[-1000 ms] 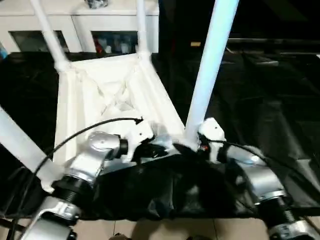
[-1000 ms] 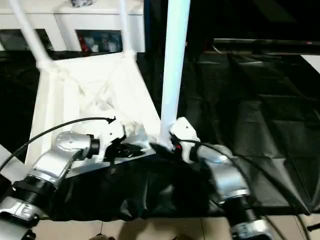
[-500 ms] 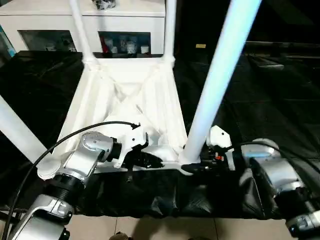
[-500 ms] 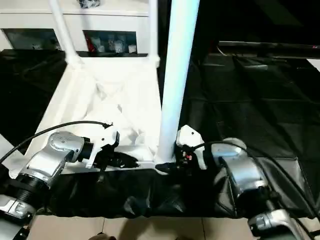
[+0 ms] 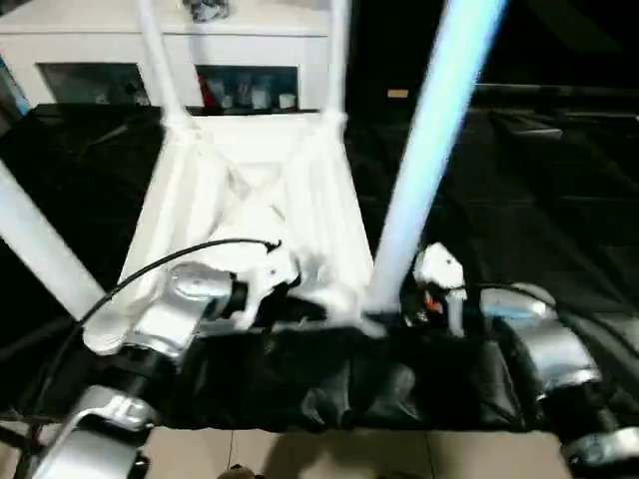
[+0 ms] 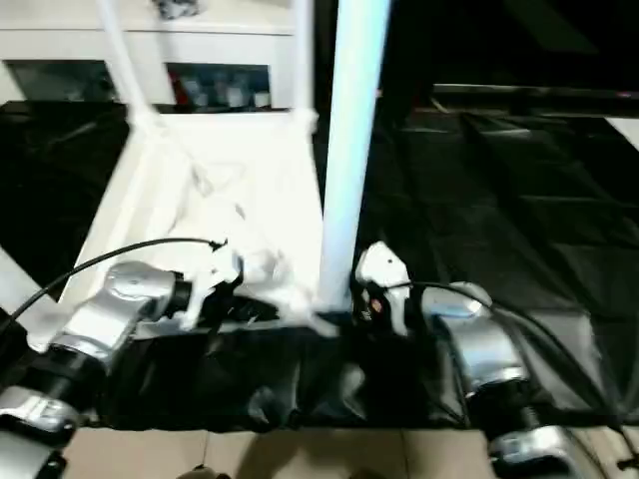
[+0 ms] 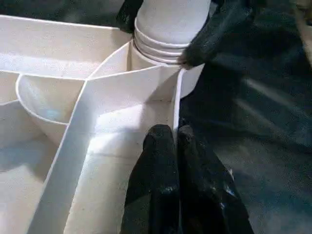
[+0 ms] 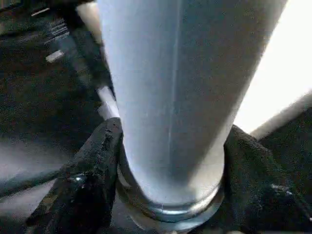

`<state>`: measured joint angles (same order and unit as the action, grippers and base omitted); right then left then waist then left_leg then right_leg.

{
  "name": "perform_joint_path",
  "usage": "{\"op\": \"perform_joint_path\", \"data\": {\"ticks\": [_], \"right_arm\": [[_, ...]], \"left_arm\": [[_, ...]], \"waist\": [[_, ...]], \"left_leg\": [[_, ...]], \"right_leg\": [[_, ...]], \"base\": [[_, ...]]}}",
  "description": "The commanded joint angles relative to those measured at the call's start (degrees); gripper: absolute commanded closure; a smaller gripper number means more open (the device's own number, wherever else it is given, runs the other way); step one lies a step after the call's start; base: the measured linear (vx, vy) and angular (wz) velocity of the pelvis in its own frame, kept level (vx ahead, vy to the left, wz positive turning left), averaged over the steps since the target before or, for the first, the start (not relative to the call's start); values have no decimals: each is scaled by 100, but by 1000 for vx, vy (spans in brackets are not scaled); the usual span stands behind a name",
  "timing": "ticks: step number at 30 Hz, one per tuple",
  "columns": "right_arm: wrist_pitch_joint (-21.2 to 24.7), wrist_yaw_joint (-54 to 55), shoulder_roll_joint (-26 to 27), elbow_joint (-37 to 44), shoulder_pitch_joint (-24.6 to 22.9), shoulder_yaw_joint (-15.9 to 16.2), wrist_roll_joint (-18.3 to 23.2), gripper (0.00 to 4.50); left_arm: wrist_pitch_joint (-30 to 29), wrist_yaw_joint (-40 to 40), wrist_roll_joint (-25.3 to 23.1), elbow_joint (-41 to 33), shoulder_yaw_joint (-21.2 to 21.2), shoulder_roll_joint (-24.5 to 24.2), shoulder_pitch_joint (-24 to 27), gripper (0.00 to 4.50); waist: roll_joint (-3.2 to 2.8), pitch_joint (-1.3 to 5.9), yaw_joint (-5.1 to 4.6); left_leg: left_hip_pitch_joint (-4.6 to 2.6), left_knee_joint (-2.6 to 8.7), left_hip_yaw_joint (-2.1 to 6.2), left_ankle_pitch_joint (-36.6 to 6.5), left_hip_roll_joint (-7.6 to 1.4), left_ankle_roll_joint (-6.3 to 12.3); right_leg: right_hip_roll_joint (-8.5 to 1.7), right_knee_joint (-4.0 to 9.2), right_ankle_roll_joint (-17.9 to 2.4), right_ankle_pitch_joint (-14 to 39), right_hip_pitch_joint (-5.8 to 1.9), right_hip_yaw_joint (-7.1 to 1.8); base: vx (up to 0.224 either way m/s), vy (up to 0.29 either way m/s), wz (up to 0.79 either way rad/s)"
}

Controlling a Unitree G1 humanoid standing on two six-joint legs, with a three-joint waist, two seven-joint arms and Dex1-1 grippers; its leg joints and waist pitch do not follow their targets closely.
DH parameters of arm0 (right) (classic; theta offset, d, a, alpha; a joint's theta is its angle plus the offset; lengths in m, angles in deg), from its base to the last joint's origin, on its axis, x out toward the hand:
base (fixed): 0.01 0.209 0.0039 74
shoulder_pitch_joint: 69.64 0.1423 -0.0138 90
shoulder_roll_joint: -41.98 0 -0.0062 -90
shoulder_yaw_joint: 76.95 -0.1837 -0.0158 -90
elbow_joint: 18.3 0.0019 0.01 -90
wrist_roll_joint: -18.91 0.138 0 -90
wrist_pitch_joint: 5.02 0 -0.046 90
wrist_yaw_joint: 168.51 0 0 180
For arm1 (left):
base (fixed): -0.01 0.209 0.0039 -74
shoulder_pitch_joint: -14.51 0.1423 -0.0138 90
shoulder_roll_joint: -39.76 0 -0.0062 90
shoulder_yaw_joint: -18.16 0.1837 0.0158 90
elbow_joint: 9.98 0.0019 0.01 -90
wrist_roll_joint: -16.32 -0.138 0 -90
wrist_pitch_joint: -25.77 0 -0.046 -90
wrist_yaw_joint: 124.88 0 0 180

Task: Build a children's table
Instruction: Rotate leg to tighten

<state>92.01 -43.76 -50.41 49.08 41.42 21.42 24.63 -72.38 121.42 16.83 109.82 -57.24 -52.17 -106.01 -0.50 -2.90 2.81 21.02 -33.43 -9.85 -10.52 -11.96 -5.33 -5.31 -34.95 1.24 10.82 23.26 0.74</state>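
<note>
The near-right leg point(image 5: 429, 150) runs off the top edge, so its upper end is unseen; its foot, where it meets the tabletop point(image 5: 250, 200), is smeared by motion blur and partly covered by the right gripper point(image 8: 170, 161). The near-left leg point(image 5: 40, 254) is cut by the left edge. The two far legs also leave the frame above the tabletop. Items behind the cabinet point(image 5: 120, 60) glass are too small to identify. The left gripper point(image 7: 178, 141) hides part of the tabletop's rim.

We see a white cabinet with glass doors point(image 5: 120, 70) at the upper left, black crinkled sheeting point(image 5: 559, 200) spread across the right, and tan floor tiles point(image 5: 329, 454) along the bottom edge.
</note>
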Motion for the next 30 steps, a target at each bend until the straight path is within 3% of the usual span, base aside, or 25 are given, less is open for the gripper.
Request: {"op": "perform_joint_path", "data": {"ticks": [1,2,4,6,8,10,12,13,14,19,22,26,30], "right_arm": [[167,629,520,45,-106,326,-198,184],[204,773,617,38,-115,299,-203,184],[301,1321,1019,29,-119,213,-218,184],[350,1840,1371,39,-115,157,-267,184],[354,2038,1487,53,-112,149,-307,184],[399,2202,1615,93,-113,137,-310,184],[443,2183,1725,269,-180,262,-316,128],[458,2168,1736,308,-196,275,-300,128],[461,2127,1699,360,-209,268,-312,104],[232,1814,1229,259,-90,191,-405,66],[61,1015,651,153,46,131,-282,66],[144,-406,-16,248,118,289,-26,66],[185,-1124,-345,291,162,442,78,66]], "left_arm": [[-124,-736,4,29,-32,446,-180,450],[-152,-817,-3,23,-37,507,-184,450],[-201,-1065,-57,1,-7,700,-190,450],[-256,-1328,-123,-50,39,898,-177,450],[-286,-1419,-138,-83,48,968,-165,450],[-322,-1502,-151,-130,48,1034,-148,450],[-345,-1441,-170,-269,112,1052,-84,450],[-349,-1392,-171,-308,132,1040,-66,450],[-347,-1271,-169,-368,152,985,-33,450],[-248,-837,-61,-497,163,734,47,450],[-198,-384,45,-612,162,418,119,450],[-102,43,86,-619,132,77,176,450],[-85,262,165,-640,77,-65,215,450]], "waist": [[33,254,-29],[45,257,-55],[3,256,-83],[16,267,-128],[20,267,-120],[-3,284,-115],[-12,292,-108],[-16,295,-104],[-26,303,-101],[-39,322,-97],[-44,340,-88],[-51,365,-64],[-34,358,-5]], "left_leg": [[-18,481,-28,-1832,-23,2],[-35,487,-18,-1953,-14,-42],[-50,489,-5,-2070,-16,-36],[-3,505,4,-2003,-3,-72],[-19,499,-5,-1975,-2,-43],[-11,496,-13,-1861,-12,-7],[7,496,-21,-1696,-15,16],[10,493,-22,-1654,-15,28],[11,487,-26,-1591,-17,51],[-2,465,-35,-1464,-22,103],[8,421,-47,-1192,-9,239],[3,361,-68,-771,-13,578],[-5,341,-81,-714,-42,732]], "right_leg": [[-125,534,-994,2178,-199,-78],[-121,555,-899,2387,-175,-67],[-129,583,-839,2526,-154,-71],[-123,581,-774,2506,-170,-70],[-114,598,-734,2507,-145,-71],[-110,578,-806,2204,-155,-86],[-96,537,-920,1735,-185,-83],[-95,527,-946,1628,-194,-84],[-98,512,-1000,1456,-203,-84],[-97,477,-1150,1065,-226,-81],[-85,417,-1323,444,-266,-74],[-78,337,-1626,-383,-293,-58],[-86,319,-1759,-410,-311,-40]], "base": [[0,0,0],[0,0,0],[0,0,0],[0,0,0],[0,0,0],[0,0,0],[0,0,0],[0,0,0],[0,0,0],[0,0,0],[0,0,0],[0,0,0],[0,0,0]]}}
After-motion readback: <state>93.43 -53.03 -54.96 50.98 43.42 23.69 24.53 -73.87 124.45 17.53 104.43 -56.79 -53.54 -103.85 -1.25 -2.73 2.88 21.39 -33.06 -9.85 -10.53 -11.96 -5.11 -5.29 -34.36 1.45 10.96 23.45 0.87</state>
